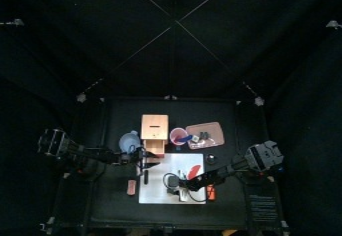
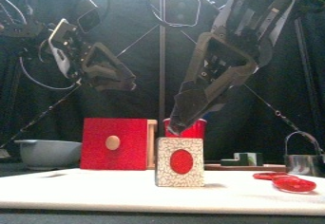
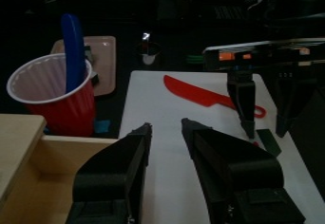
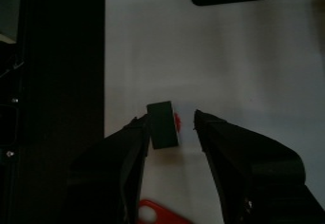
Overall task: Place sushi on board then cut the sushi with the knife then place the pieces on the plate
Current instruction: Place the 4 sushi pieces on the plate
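Right pincer [image 4: 172, 125] is parked over the white cutting board [image 1: 158, 192], jaws spread wide. 1 sushi piece [image 2: 180, 161] is seen right between them in the right wrist view. In the front view the tips look to be just above the piece's top, so actual contact can't be confirmed, and it doesn't look gripped. The piece is stood upright on the board, toward its front-left part, with its white face and red centre turned to the front.

The red knife [image 3: 197, 90] is laid flat on the board, near the piece but apart from it, and isn't touched by either arm. A few more dark green blocks [image 2: 241, 158] can be made out low down, further back and to the right.

Left pincer [image 3: 166, 133] is held over the board's left edge with a wide gap between the jaws and nothing in it. Just beside it are the red cup [image 3: 57, 90], with the blue knife [image 3: 74, 43] stuck in it, and the wooden box [image 2: 114, 142].

The pink plate [image 1: 205, 135] is set behind the board on the desk [image 1: 114, 208], right of the box.
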Robot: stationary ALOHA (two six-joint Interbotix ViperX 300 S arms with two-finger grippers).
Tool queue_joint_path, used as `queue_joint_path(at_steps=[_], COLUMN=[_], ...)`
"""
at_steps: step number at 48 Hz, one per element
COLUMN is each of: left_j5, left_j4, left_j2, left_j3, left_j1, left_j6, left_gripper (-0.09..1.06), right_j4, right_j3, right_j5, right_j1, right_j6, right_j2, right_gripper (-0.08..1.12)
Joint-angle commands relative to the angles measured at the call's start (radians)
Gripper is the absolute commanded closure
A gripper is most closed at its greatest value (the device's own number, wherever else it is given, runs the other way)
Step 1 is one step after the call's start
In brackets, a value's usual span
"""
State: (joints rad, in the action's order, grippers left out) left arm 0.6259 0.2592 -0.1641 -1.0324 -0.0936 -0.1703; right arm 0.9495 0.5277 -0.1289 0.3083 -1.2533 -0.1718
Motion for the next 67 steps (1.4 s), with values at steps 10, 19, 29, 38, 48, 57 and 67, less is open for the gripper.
queue_joint_path(at_steps=[10,19,29,38,48,57,67], left_j5=[0.005,0.005,0.005,0.006,0.005,0.006,0.005], left_j4=[0.000,0.000,0.000,0.000,0.000,0.000,0.000], left_j2=[0.003,0.003,0.003,0.005,0.003,0.003,0.003], left_j3=[0.018,0.017,0.020,0.020,0.020,0.020,0.020], left_j1=[0.003,0.003,0.003,0.003,0.003,0.003,0.003], left_j6=[0.000,0.000,0.000,0.000,0.000,0.002,0.002], left_gripper=[0.23,0.23,0.23,0.23,0.23,0.23,0.23], right_j4=[0.005,0.005,0.005,0.000,-0.006,-0.011,-0.012], right_j3=[-0.046,-0.046,-0.046,-0.046,-0.046,-0.034,0.052], right_j5=[-0.003,-0.003,-0.003,-0.005,-0.009,-0.138,-0.537], right_j1=[0.009,0.011,0.011,0.011,0.011,0.011,0.003], right_j6=[0.000,-0.002,0.000,-0.002,-0.002,-0.002,0.000], right_j2=[-0.003,-0.017,-0.028,-0.048,-0.046,0.037,0.227], right_gripper=[0.25,0.25,0.25,0.29,0.42,0.43,0.43])
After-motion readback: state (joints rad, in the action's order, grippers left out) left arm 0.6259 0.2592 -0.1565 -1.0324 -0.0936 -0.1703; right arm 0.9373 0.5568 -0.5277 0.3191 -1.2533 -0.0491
